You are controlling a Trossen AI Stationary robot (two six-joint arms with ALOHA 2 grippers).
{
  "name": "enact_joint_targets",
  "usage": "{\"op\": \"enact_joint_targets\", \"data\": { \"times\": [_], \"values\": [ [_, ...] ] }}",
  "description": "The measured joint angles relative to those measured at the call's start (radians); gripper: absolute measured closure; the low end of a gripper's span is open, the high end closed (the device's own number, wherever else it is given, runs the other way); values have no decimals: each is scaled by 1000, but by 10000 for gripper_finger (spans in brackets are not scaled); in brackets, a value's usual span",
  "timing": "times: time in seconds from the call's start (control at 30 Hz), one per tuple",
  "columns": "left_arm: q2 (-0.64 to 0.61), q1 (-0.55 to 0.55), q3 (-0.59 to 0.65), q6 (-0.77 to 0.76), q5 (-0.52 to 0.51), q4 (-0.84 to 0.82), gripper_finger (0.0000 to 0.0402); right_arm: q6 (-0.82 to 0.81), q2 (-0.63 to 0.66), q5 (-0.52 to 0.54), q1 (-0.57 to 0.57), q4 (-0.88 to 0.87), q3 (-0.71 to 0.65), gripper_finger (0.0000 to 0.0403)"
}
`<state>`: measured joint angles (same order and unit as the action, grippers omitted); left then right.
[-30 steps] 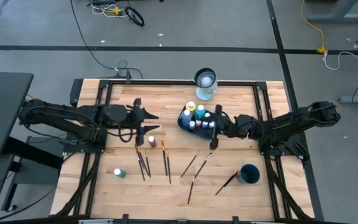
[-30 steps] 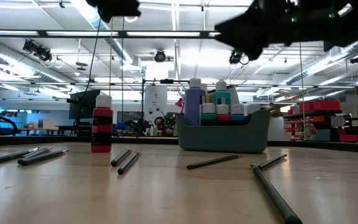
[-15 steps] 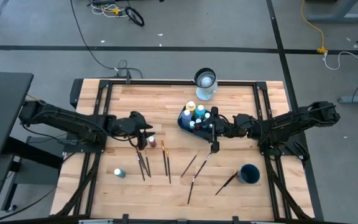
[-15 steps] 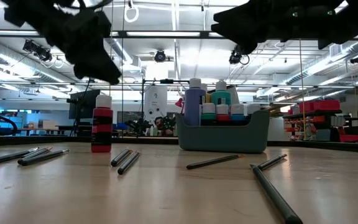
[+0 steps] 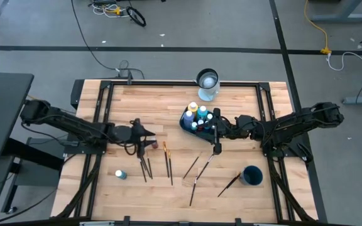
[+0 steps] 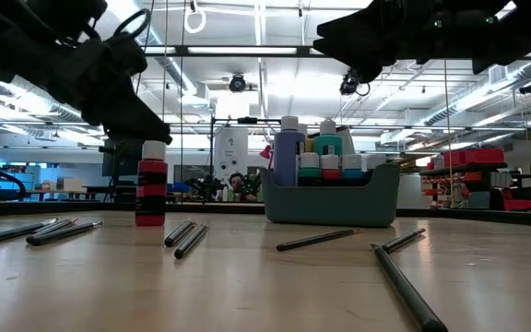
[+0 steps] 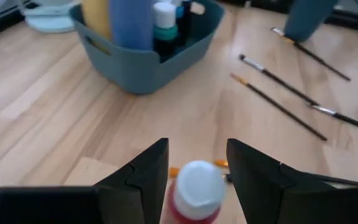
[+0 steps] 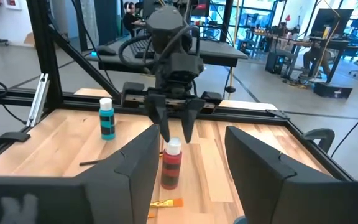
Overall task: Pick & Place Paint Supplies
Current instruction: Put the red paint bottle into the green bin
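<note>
While the red paint bottle stands upright on the table left of centre, the left gripper sits directly over its white cap, fingers spread to either side and not touching it. Just beside the bottle, toward the near edge, lie several dark-handled brushes. A white-capped teal bottle stands alone near the near left corner. At mid-table the blue caddy holds the remaining bottles, packed upright. The right gripper hangs above the caddy's right side, its fingers parted and holding nothing. More brushes lie scattered toward the near edge, near a dark blue cup. A clear glass jar stands at the far edge.
</note>
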<state>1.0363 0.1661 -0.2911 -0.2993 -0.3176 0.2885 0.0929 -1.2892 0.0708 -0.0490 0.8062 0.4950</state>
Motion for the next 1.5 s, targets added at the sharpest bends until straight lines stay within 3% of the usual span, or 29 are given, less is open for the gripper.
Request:
{"op": "enact_joint_targets", "data": {
  "times": [0.27,0.6,0.83,1.23,1.37,1.5],
  "values": [
    [23,20,2,27,-32,-18,231,-4,0,0,0,0,0,218],
    [146,20,-1,-17,-59,34,231,-5,0,0,0,-8,0,218],
    [156,19,-1,-113,-64,47,231,-5,0,0,0,-11,0,218],
    [158,18,1,-123,-63,65,231,-5,0,0,0,-15,0,218],
    [158,18,2,-148,-62,82,244,-5,0,0,0,-15,0,218],
    [159,17,2,-111,-63,218,271,-5,0,0,0,-15,0,218]
  ]
}}
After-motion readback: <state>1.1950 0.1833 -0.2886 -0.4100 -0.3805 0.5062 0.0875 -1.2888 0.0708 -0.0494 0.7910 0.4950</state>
